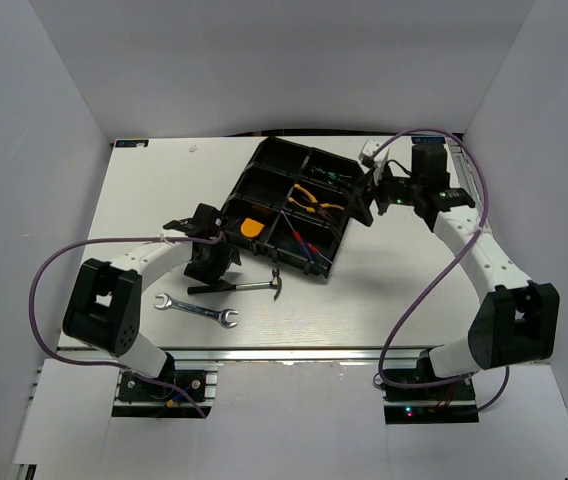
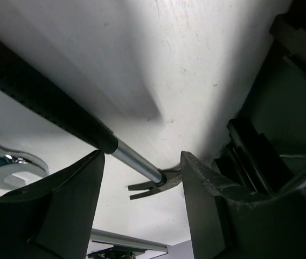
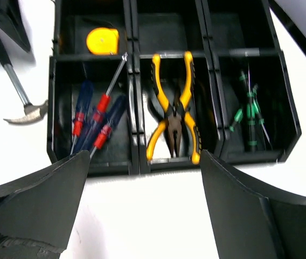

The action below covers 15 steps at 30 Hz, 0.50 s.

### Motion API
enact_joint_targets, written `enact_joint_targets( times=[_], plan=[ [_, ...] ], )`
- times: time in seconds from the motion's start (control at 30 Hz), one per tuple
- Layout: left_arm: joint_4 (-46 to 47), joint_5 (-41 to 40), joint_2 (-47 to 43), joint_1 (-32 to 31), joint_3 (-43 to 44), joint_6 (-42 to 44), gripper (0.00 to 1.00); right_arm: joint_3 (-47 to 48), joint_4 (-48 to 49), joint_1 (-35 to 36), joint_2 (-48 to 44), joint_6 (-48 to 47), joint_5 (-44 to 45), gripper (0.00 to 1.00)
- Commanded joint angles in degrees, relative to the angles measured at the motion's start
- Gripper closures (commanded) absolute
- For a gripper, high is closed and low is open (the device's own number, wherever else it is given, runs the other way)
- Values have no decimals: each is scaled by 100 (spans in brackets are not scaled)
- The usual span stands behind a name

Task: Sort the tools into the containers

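Note:
The black-handled hammer [image 1: 234,287] lies on the table just in front of the black tray [image 1: 247,178]. My left gripper [image 1: 214,262] is low over it. In the left wrist view its fingers stand apart on either side of the silver shaft [image 2: 137,162], close to the claw head [image 2: 153,186]. The silver wrench [image 1: 196,310] lies nearer the table's front. My right gripper [image 3: 145,178] is open and holds nothing, by the tray's right side. In the tray are the orange tape measure [image 3: 102,41], red-blue screwdrivers [image 3: 96,121], yellow pliers [image 3: 174,116] and green-black screwdrivers [image 3: 248,116].
The tray sits turned at an angle in the middle of the table, and its wall [image 2: 298,108] rises just right of my left fingers. White walls enclose the table on three sides. Purple cables loop out from both arms.

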Motion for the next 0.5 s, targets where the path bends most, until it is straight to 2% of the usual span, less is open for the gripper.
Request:
enact_joint_targets(
  times=[0.0, 0.17, 0.33, 0.47],
  plan=[
    [-395, -37, -347, 3, 421, 43, 31, -228, 203, -133, -309, 35, -252, 11],
    [-1020, -310, -593, 3, 563, 78, 31, -395, 230, -238, -441, 52, -331, 10],
    [-1047, -248, -717, 3, 89, -98, 36, -492, 326, -317, -529, 167, -375, 10],
    [-994, -398, -498, 3, 105, -106, 38, -562, 326, -396, -634, 149, -384, 11]
  ],
)
